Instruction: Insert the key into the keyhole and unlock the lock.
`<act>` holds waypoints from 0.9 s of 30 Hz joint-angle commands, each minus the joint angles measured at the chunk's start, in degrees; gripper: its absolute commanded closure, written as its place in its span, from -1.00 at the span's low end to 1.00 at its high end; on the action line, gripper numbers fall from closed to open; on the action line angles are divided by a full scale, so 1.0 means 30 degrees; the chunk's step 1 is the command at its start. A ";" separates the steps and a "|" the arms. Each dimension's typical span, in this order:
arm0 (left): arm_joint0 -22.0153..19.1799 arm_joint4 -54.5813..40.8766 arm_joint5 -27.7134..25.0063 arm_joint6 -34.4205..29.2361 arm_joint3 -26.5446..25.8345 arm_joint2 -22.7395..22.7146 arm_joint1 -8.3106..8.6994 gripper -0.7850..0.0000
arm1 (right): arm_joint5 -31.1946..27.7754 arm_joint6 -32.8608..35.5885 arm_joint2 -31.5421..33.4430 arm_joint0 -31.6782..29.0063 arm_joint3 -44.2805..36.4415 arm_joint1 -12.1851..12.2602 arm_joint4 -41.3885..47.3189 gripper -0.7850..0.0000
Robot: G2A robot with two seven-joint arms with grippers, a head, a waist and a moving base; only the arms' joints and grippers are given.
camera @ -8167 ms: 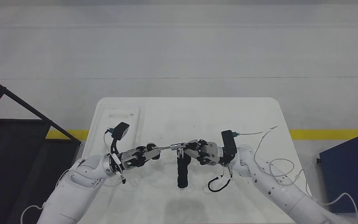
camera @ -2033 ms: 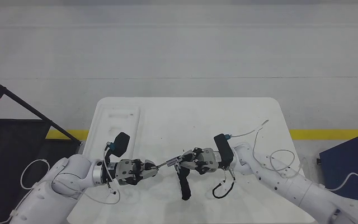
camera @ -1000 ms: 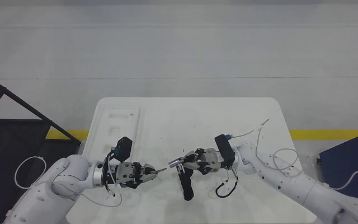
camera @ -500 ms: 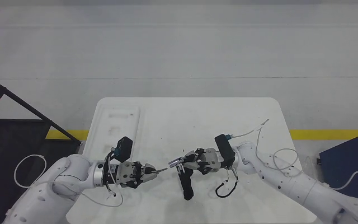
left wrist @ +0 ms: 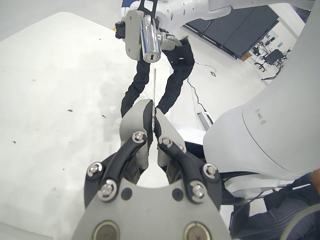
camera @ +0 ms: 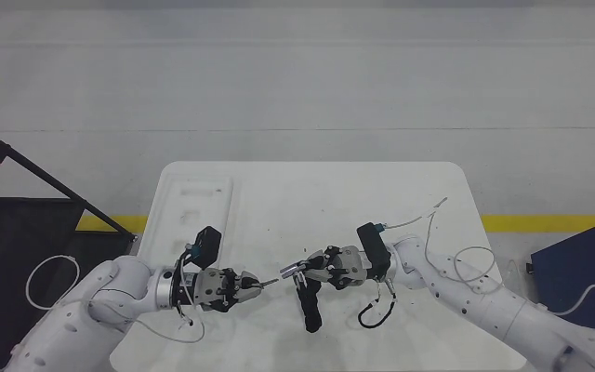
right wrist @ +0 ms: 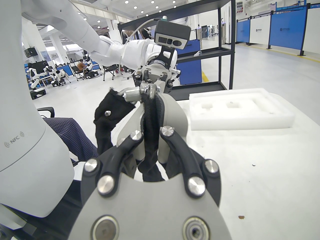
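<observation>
A thin silver key [left wrist: 154, 86] sticks out of my left gripper [left wrist: 153, 111], which is shut on its bow. Its tip stops a short gap from the keyhole face of the chrome lock cylinder [left wrist: 149, 41]. My right gripper [right wrist: 150, 101] is shut on that lock at the black fabric-covered cable [right wrist: 150, 126] beside the cylinder [right wrist: 132, 94]. In the top view the key [camera: 270, 279] points at the lock [camera: 299, 270] between the left gripper [camera: 249, 281] and the right gripper [camera: 311, 268], both above the table's front middle. The cable [camera: 308, 307] hangs down in a loop.
A white foam tray [camera: 193, 206] with small recesses lies at the table's back left, the same tray [right wrist: 240, 112] beyond the lock. A loose black cable [camera: 376, 312] dangles under the right arm. Small dark specks dot the white tabletop [camera: 372, 205].
Eight seconds ago the key sat in the lock; the left gripper has since drawn it back out and lower. Over the last second both arms have held still.
</observation>
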 commanded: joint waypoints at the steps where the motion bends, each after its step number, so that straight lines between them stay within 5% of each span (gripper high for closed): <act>1: -0.0233 -0.0268 0.0000 -0.0232 0.0099 0.0169 0.0018 1.00 | 0.0000 0.0000 0.0000 0.0000 0.0000 0.0000 0.0000 1.00; 27: -0.1993 -0.1662 0.0158 -0.1500 0.0861 0.1342 -0.0081 1.00 | 0.0000 0.0000 0.0000 0.0000 0.0000 0.0000 0.0000 1.00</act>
